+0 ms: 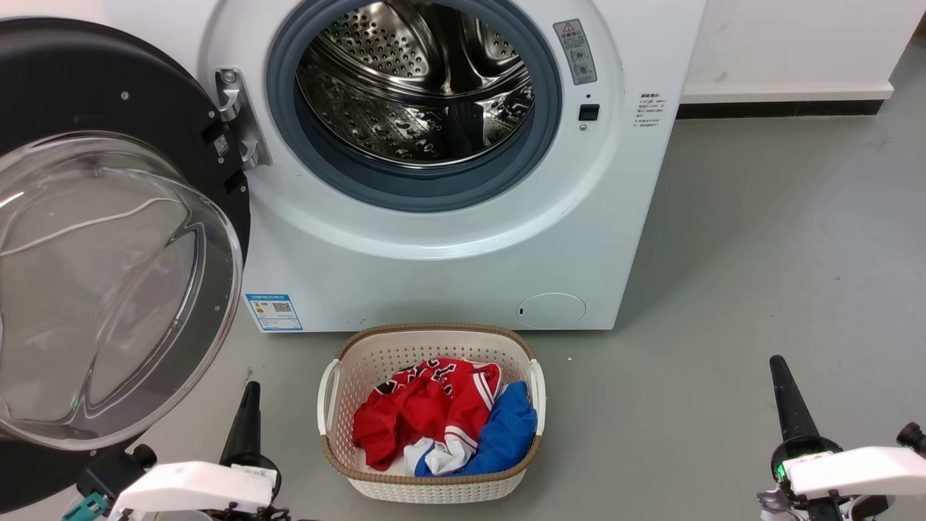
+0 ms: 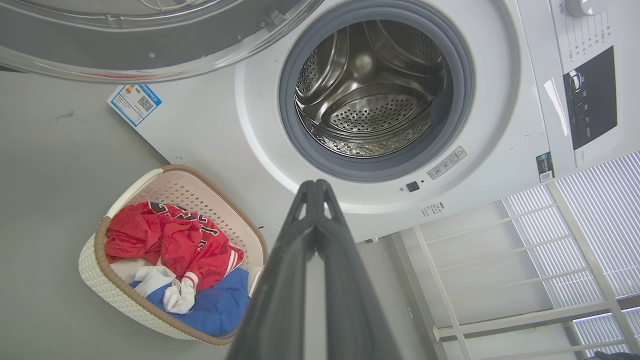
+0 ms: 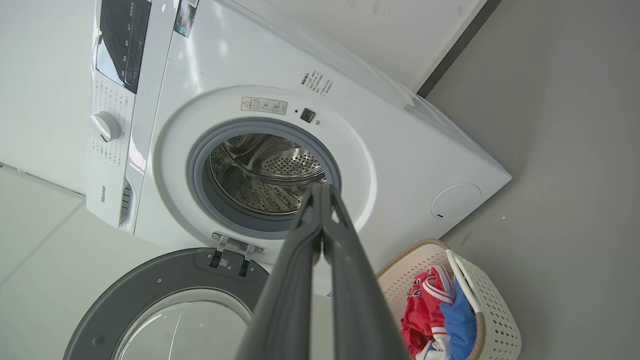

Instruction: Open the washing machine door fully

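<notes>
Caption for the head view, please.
Door open beside washer, laundry basket on floor before it; left gripper and right gripper shut, low.

Head view looking down at washing machine (image 1: 448, 268) front, both wrist views lower, tilted, sharing drum (image 1: 412, 79) and basket (image 1: 427, 347)

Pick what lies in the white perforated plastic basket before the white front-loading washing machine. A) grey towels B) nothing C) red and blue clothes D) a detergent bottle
C: a crumpled red garment and a blue garment lie inside the white perforated plastic basket.
</notes>
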You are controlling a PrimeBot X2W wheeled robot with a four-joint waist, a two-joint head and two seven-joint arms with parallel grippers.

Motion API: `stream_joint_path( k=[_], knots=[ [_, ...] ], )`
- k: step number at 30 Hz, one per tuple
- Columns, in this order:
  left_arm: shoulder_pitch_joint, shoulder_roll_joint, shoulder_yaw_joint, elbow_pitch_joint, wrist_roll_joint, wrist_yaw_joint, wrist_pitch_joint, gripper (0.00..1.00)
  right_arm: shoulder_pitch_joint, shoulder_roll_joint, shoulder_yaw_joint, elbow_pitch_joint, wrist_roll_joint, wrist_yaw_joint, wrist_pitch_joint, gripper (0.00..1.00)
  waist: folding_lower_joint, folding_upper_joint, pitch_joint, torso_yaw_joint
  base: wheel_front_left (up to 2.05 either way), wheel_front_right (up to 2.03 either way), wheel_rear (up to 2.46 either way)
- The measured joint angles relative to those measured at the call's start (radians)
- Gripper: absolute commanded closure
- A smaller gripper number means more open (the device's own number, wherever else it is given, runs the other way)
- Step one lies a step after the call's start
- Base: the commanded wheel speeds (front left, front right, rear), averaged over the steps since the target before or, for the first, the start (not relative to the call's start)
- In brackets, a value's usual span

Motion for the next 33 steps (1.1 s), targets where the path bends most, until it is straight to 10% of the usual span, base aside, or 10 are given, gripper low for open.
stream_joint_path(
  k=[33],
  knots=[
    [-0.052,0.0,0.021,0.025,-0.343,-0.02,0.079,1.0,-0.059,0.0,-0.018,0.048,0.311,0.0,0.082,1.0,0.0,0.0,0.011,0.0,0.0,0.0,0.0]
  ],
)
